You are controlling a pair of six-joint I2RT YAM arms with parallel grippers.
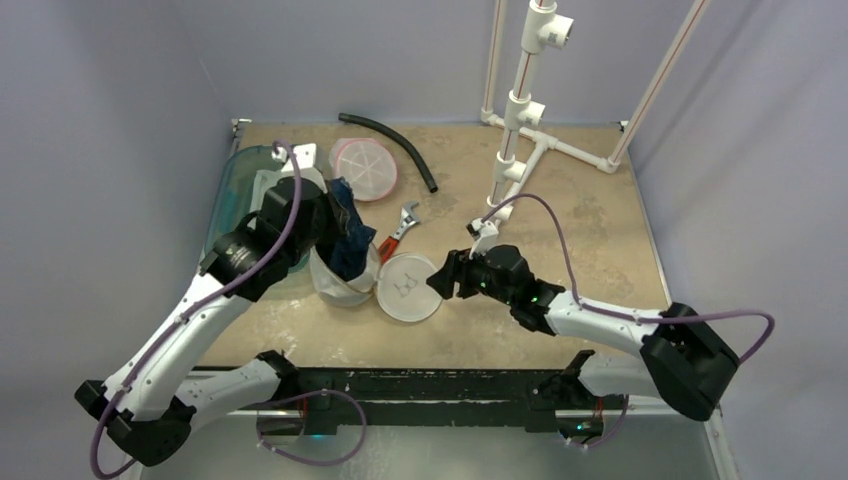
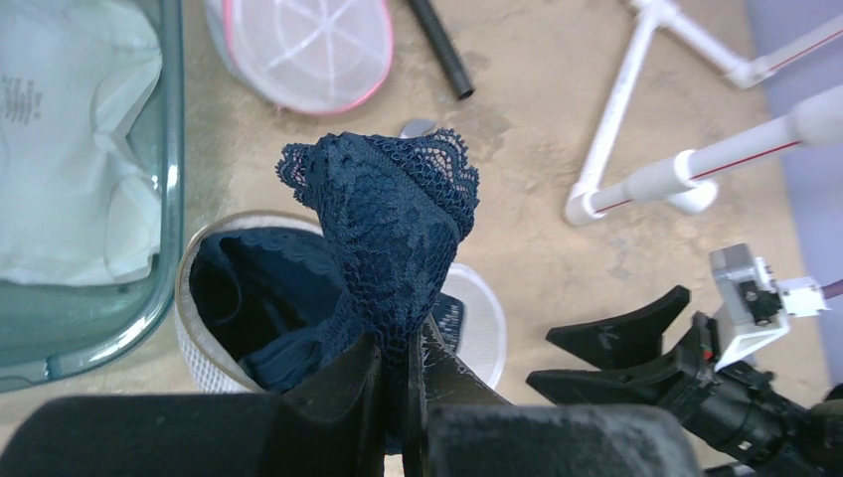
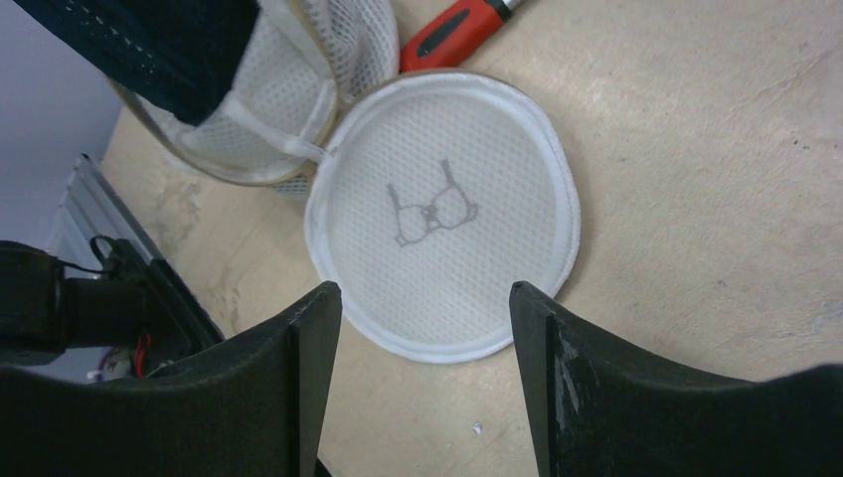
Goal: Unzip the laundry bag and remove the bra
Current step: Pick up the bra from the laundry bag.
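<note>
The white mesh laundry bag [image 1: 340, 283] stands unzipped on the table, its round lid [image 1: 408, 287] with a bra drawing [image 3: 433, 214] lying flat beside it. A dark blue lace bra [image 1: 348, 235] hangs half out of the bag. My left gripper [image 2: 406, 343] is shut on the bra [image 2: 393, 229] and holds it above the bag's mouth [image 2: 214, 348]. My right gripper [image 3: 422, 303] is open and empty, well above the table at the lid's right edge; it shows in the top view [image 1: 445, 275] to the right of the lid.
A clear bin [image 1: 232, 195] with white cloth [image 2: 70, 149] sits at the left. A second, pink-rimmed mesh bag [image 1: 364, 167], a black hose [image 1: 395, 140] and a red-handled wrench [image 1: 400, 225] lie behind. A white pipe frame [image 1: 530, 130] stands at the back right.
</note>
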